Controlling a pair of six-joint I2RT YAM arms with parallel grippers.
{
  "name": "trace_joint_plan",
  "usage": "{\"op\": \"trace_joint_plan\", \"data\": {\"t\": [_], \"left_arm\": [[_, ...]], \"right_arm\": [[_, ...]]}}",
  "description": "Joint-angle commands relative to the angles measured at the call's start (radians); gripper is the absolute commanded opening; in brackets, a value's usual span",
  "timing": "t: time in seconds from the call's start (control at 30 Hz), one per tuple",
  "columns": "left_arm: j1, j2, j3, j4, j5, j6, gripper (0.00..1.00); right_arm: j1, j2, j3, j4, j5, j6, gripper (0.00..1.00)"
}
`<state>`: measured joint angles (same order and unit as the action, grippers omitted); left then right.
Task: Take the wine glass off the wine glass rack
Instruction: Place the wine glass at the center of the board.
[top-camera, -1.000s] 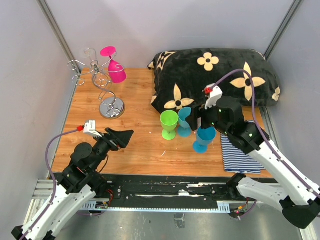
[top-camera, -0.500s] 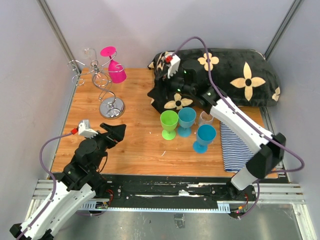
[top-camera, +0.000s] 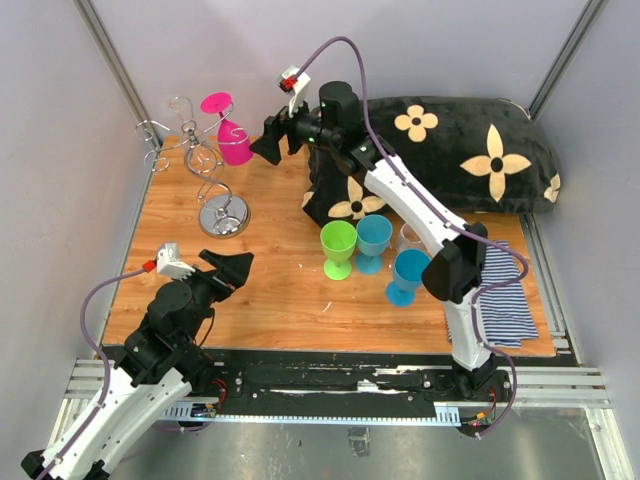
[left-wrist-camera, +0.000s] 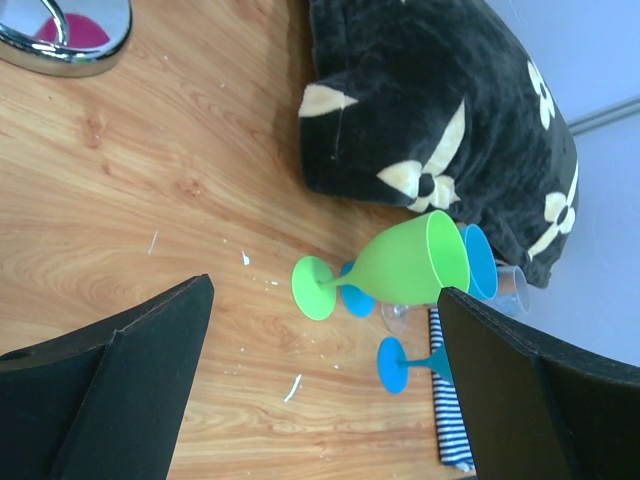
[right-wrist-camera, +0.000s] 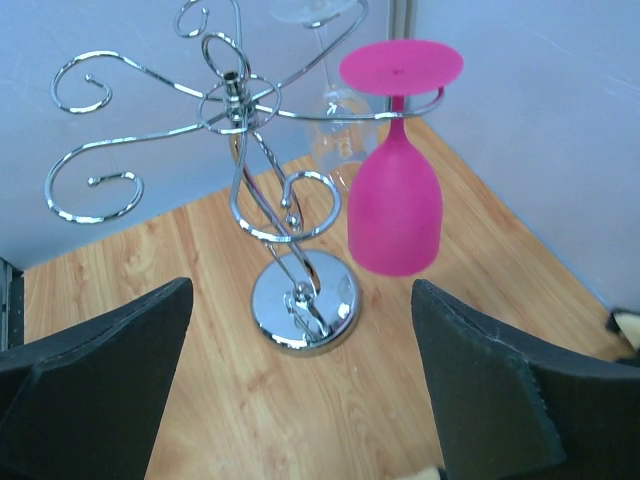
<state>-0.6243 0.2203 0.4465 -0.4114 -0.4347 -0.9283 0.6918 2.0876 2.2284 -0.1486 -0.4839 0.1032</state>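
Currently seeing left gripper (top-camera: 232, 268) front-left over the table (top-camera: 280, 300), fingers spread wide on nothing. Further back, spotting wine glass rack (top-camera: 205, 165) standing upright at the back-left corner with 2 glasses hung upside down from its hooks: a clear glass (top-camera: 181, 108) and the pink wine glass (top-camera: 232, 143), with right gripper (top-camera: 268, 143) near the pink bowl but apart from it, fingers likewise released. Right of that, noting green glass (top-camera: 338, 245), 2 blue glasses (top-camera: 373, 238) and a clear cup (top-camera: 412, 237) clustered upright mid-table, floral pillow (top-camera: 440, 150) behind them, striped cloth (top-camera: 505, 305) at the right edge.
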Motion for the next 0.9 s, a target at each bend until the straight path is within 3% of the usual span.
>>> {"op": "trace_joint_plan", "data": {"t": [0.0, 0.3, 0.63, 0.87], "left_arm": [[-0.002, -0.007, -0.008, 0.008, 0.047, -0.01, 1.0], [-0.002, -0.007, 0.007, -0.012, 0.067, -0.005, 1.0], [-0.002, -0.013, 0.022, -0.033, 0.052, -0.003, 1.0], [-0.002, -0.02, 0.017, -0.041, 0.048, -0.016, 1.0]], "right_arm": [[0.014, 0.094, 0.124, 0.14, -0.076, 0.079, 0.92], [0.047, 0.293, 0.341, 0.242, -0.066, 0.207, 0.93], [0.067, 0.276, 0.31, 0.229, -0.099, 0.247, 0.88], [0.089, 0.164, 0.168, 0.209, -0.117, 0.247, 0.81]]}}
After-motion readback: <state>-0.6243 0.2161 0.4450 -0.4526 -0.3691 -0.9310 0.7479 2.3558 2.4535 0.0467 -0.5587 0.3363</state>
